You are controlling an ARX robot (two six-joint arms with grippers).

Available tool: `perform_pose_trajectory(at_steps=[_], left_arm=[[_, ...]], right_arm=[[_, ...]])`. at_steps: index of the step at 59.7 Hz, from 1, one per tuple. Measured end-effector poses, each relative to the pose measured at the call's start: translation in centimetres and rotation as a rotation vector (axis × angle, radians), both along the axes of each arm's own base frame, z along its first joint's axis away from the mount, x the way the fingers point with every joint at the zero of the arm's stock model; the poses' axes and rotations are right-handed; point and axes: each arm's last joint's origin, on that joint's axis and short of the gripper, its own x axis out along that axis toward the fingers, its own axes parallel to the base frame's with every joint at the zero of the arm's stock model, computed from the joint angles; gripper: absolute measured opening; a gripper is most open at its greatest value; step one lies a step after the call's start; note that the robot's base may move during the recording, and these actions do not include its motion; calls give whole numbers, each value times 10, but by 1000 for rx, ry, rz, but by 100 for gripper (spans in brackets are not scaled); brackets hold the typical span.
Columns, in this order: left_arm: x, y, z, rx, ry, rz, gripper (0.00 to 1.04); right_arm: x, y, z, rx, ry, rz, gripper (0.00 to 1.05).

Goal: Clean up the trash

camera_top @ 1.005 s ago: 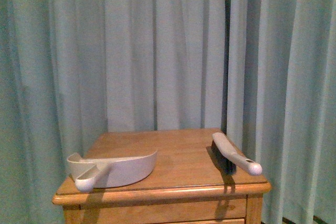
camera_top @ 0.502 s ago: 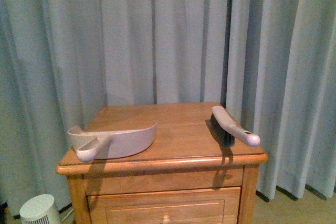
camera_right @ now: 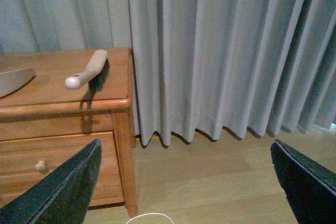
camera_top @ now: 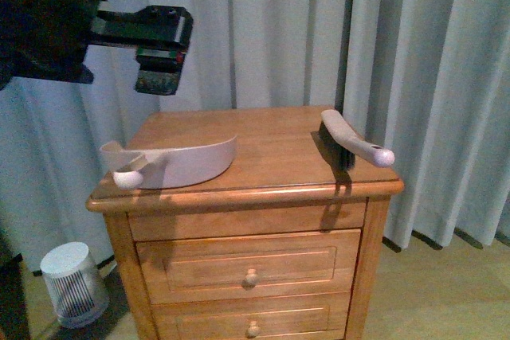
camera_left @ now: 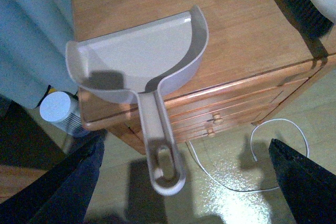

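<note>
Front view gives us the dustpan (camera_top: pixel 187 163) on the left of the nightstand (camera_top: pixel 271 129), the brush (camera_top: pixel 351 142) on its right. Our left gripper (camera_left: pixel 185 145) hovers above the dustpan, our right gripper (camera_right: pixel 186 145) off to the right (over floor) — both spread wide. Where the trash is — we can't tell.
</note>
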Motion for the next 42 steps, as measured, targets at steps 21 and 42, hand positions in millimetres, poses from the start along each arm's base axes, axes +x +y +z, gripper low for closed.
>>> perform_pose_trajectory(at_steps=[21,42], left_arm=[[60,-7,-46,115,86,53,97],[85,2,-74,128,109,82,97]], right_arm=[[0,0,0,0,0,0,97],[0,0,0,0,0,0,97]])
